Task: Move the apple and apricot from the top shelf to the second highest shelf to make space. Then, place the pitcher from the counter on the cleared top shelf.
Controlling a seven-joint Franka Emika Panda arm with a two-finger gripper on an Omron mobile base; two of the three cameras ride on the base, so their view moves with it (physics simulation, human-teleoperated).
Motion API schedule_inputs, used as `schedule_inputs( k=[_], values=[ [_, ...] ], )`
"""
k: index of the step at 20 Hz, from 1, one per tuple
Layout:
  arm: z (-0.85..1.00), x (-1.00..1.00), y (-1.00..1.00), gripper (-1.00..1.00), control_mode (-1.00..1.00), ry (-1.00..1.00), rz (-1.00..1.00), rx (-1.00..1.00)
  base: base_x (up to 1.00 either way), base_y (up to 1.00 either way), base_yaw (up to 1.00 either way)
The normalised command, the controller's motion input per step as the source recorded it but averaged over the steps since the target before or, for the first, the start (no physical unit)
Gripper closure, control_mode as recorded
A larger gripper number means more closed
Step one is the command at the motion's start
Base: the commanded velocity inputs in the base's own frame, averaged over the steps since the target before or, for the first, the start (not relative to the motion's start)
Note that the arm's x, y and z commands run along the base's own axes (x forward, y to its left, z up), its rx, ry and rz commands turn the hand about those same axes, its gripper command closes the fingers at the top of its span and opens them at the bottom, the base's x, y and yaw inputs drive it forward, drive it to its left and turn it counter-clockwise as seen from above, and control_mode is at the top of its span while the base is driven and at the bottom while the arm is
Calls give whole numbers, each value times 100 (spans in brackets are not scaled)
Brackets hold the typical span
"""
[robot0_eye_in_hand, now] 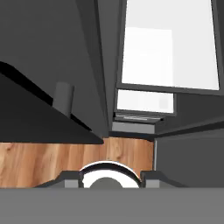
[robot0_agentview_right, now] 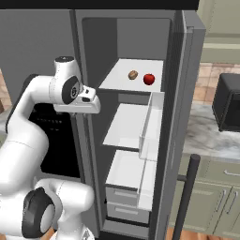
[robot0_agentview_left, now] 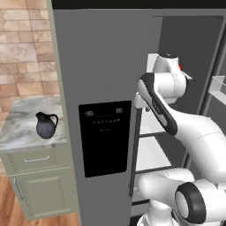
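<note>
Two small fruits, a glossy red apple (robot0_agentview_right: 149,78) and a duller tan-brown apricot (robot0_agentview_right: 133,74), sit near each other but apart on the white top shelf (robot0_agentview_right: 117,79) of the open fridge. Below lies the white second highest shelf (robot0_agentview_right: 123,125). A dark blue-grey round-bellied pitcher (robot0_agentview_left: 46,125) stands upright on the grey-white marbled counter (robot0_agentview_left: 17,128) left of the fridge. Raised beside the fridge opening, the robot's white arm holds nothing visible; its claw is open.
</note>
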Motion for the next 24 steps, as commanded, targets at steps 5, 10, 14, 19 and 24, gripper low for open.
schedule_inputs(
  k=[5, 10, 14, 19, 24],
  values=[
    [0, -27, -15, -100, -100, -22, 0, 1, 0, 0, 0],
    [0, -47, -36, -100, -100, -35, 0, 2, 0, 0, 0],
    [21, -29, -35, -100, -100, -27, -1, 1, 0, 0, 0],
    [39, -8, -29, -100, -100, -19, -2, 0, 0, 0, 0],
    [31, 0, -37, -100, -100, -14, -6, 0, 0, 0, 0]
  ],
)
